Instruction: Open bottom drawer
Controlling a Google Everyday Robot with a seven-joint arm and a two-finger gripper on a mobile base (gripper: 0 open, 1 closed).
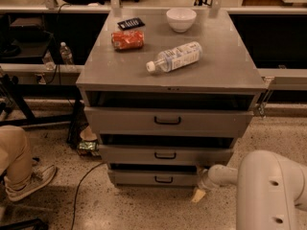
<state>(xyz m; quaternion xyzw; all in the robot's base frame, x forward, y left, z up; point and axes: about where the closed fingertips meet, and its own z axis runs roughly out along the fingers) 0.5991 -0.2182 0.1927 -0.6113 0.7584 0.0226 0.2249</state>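
Note:
The grey metal cabinet has three drawers. The bottom drawer is the lowest, with a small black bar handle at its centre, and it stands slightly out from the cabinet. My gripper is low at the drawer's right end, near the floor, to the right of the handle. My white arm reaches in from the lower right. The middle drawer and top drawer also stand slightly out.
On the cabinet top lie a clear water bottle, a white bowl, a red soda can and a black object. A person's leg and shoe are at the lower left. A cable runs along the floor.

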